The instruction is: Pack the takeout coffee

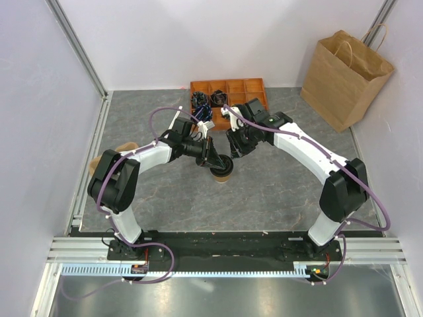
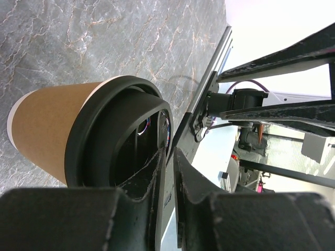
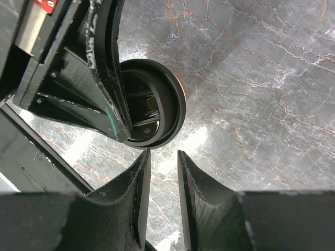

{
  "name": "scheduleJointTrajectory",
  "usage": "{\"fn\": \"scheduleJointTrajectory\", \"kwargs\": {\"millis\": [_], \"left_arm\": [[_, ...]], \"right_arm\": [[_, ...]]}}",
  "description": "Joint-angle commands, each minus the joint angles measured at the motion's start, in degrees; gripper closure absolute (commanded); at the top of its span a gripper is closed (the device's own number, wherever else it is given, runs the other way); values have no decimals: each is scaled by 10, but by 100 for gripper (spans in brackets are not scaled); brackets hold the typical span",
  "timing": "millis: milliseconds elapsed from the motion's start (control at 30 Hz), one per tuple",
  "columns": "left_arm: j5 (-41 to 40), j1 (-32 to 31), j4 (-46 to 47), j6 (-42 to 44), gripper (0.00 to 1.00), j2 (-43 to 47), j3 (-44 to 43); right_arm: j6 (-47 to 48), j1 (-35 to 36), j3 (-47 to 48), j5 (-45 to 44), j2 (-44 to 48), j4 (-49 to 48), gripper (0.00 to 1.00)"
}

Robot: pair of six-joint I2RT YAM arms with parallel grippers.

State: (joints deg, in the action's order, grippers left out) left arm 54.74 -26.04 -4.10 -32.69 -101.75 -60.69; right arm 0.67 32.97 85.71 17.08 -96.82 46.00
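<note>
At the far left of the grey marbled tabletop (image 1: 264, 191), a tan cardboard carrier (image 1: 125, 146) is lying half hidden behind the left arm's shoulder. The left arm is reaching toward the centre, where the left gripper (image 2: 168, 152) is pinching the takeout coffee (image 1: 223, 172) by the rim of its black lid (image 2: 91, 125). Its 2 jaws are standing close together, 1 inside the lid's recess and 1 outside it. The brown paper cup is sitting at the middle of the tabletop, between the 2 grippers, though the views are not showing whether its base is resting on the surface. Just to its right, the right gripper (image 3: 163, 152) is pointing at the lid from the other side. Its jaws are standing slightly apart with only bare tabletop showing through the gap, their tips just short of the lid and holding nothing. Behind the grippers, an orange compartment tray (image 1: 251, 89) is sitting against the back wall with dark items in 2 of its left compartments. In the far right corner, a large brown paper bag (image 1: 344, 82) with handles is standing upright, well apart from the cup.
</note>
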Motion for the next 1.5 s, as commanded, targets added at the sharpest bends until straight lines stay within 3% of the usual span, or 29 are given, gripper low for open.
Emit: {"fn": "scheduleJointTrajectory", "kwargs": {"millis": [0, 167, 400, 500, 567, 700, 933, 1167, 1467], "left_arm": [[-12, 3, 1, -1, 82, -14, -2], [-17, 3, -3, 6, 83, -20, -2], [-29, 14, -21, 11, 91, -40, 0], [-31, 21, -28, 14, 96, -47, -1], [-31, 23, -28, 14, 98, -53, -1], [-32, 23, -31, 15, 98, -56, -5], [-33, 23, -32, 15, 98, -55, -6], [-33, 23, -35, 17, 98, -56, -10], [-46, 26, -52, 32, 98, -61, -11]], "right_arm": [[-6, 4, 19, 14, -19, -8, 66], [-6, 7, -11, 42, -46, -37, 68], [-6, 0, -68, 10, -78, -57, 86], [-6, -8, -80, 30, -75, -57, 89], [-19, -11, -71, 43, -66, -54, 89], [-15, -12, -24, 74, -44, -37, 78], [-19, 0, 34, 33, 2, -19, 76], [-11, 31, 17, -23, -6, -20, 76], [-11, 36, -92, -22, -65, -74, 80]]}}
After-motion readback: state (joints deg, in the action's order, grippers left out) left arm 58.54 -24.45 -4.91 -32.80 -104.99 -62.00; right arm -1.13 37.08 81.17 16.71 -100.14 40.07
